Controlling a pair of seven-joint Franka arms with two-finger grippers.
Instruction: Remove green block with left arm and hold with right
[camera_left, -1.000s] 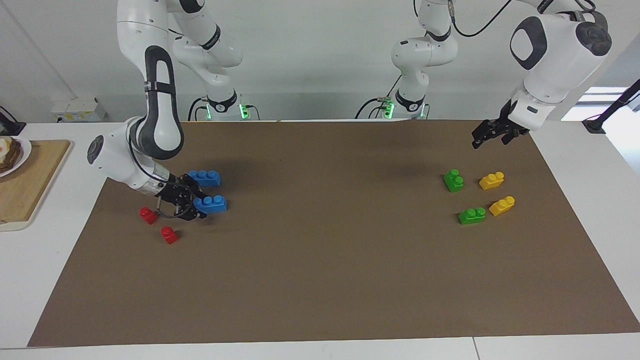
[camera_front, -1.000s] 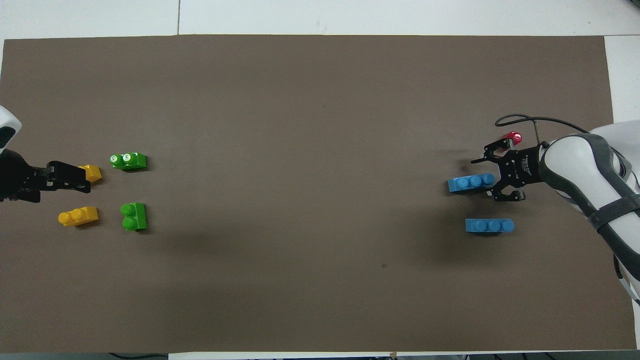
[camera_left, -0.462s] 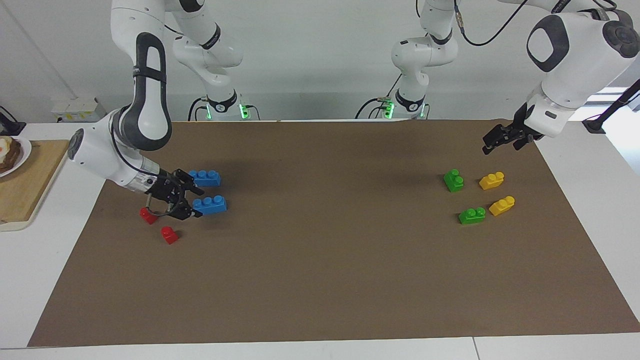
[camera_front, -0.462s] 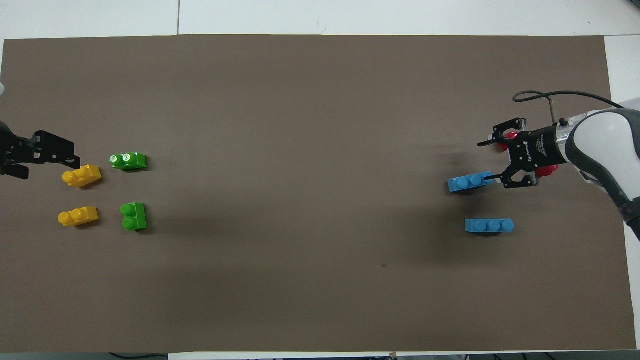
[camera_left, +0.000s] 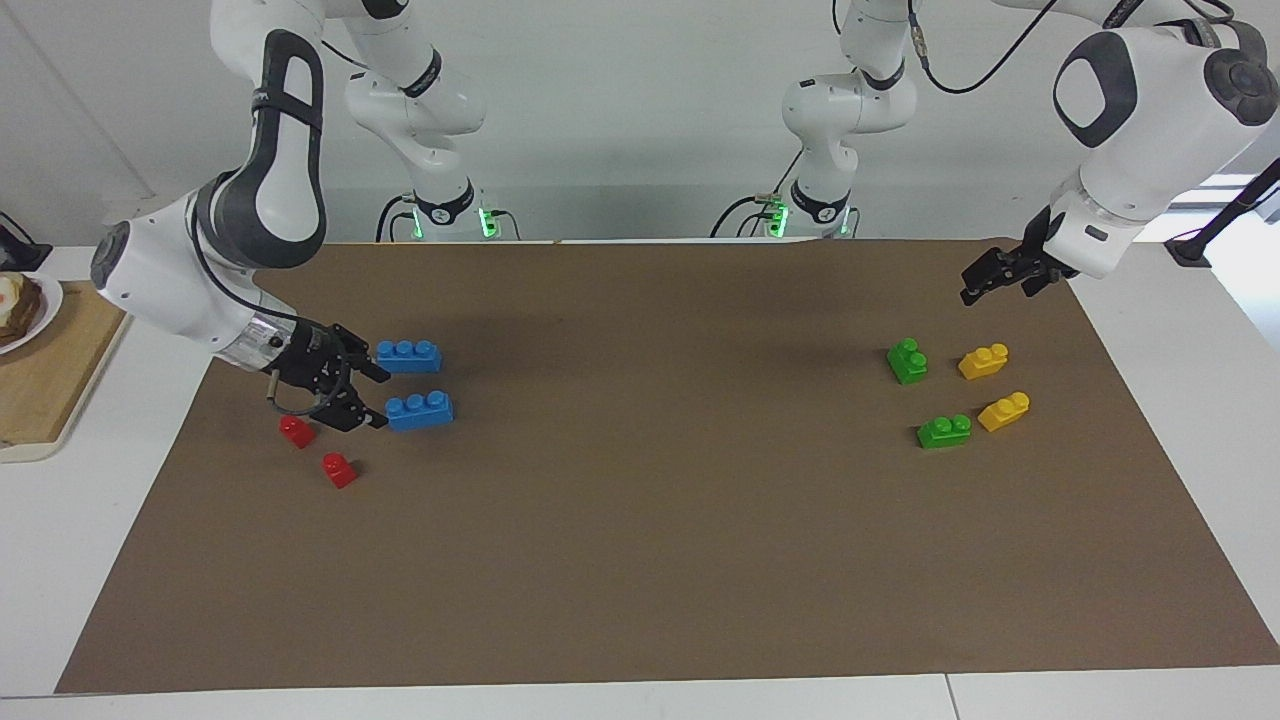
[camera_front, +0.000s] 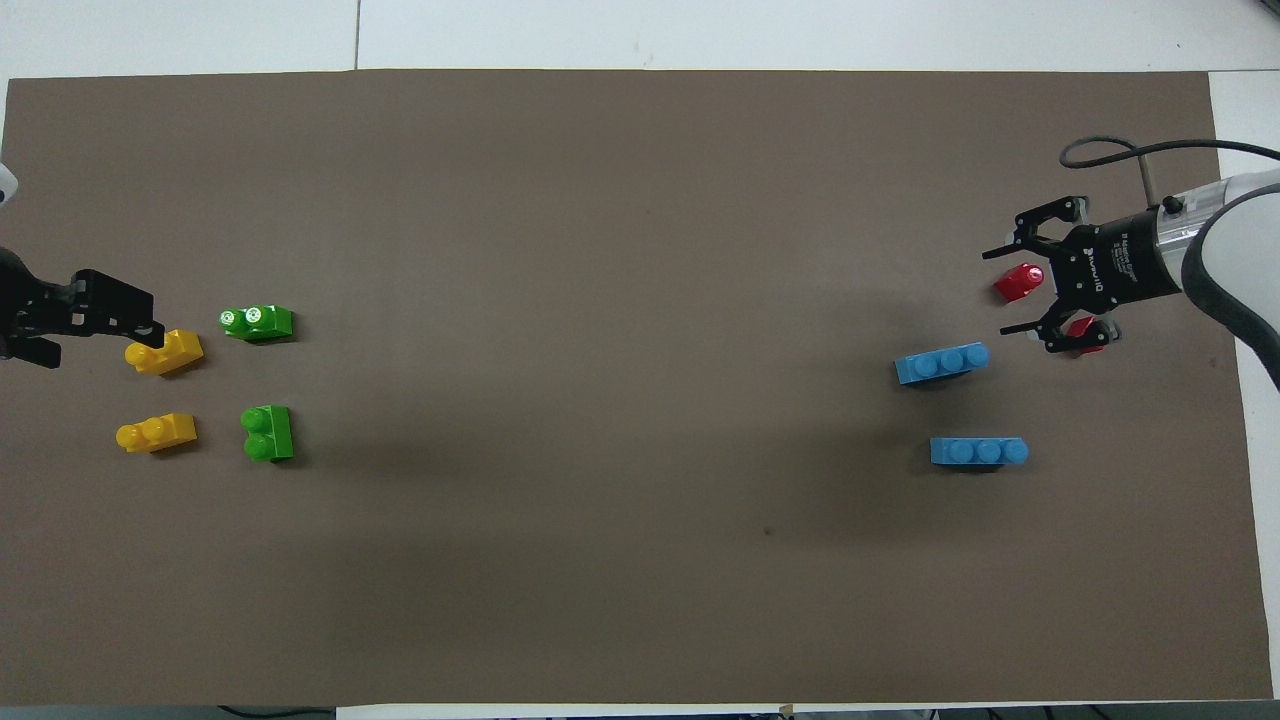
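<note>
Facing view: left gripper (camera_left: 982, 280) up in the air over the brown mat (camera_left: 660, 560) near its robot-side edge at the left arm's end, fingers spread, nothing in them. Two green blocks on mat, apart: green block (camera_left: 908, 361) nearer robots, second green block (camera_left: 944, 431) farther, each beside a yellow block (camera_left: 983, 361). Right gripper (camera_left: 358, 395) up in the air at the right arm's end, fingers apart, empty, tips above and just beside a blue block (camera_left: 420, 410); red blocks (camera_left: 296, 431) close by.

Overhead view: left gripper (camera_front: 105, 320) overlaps a yellow block (camera_front: 164, 352), green block (camera_front: 267, 433) clear of it. Right gripper (camera_front: 1030, 290) over the red blocks (camera_front: 1018, 283).

Risk: two greens w/ yellows close by, so left fingers may descend on a yellow or knock one; right arm well apart from the greens, handover needs a long reach across the worktop
</note>
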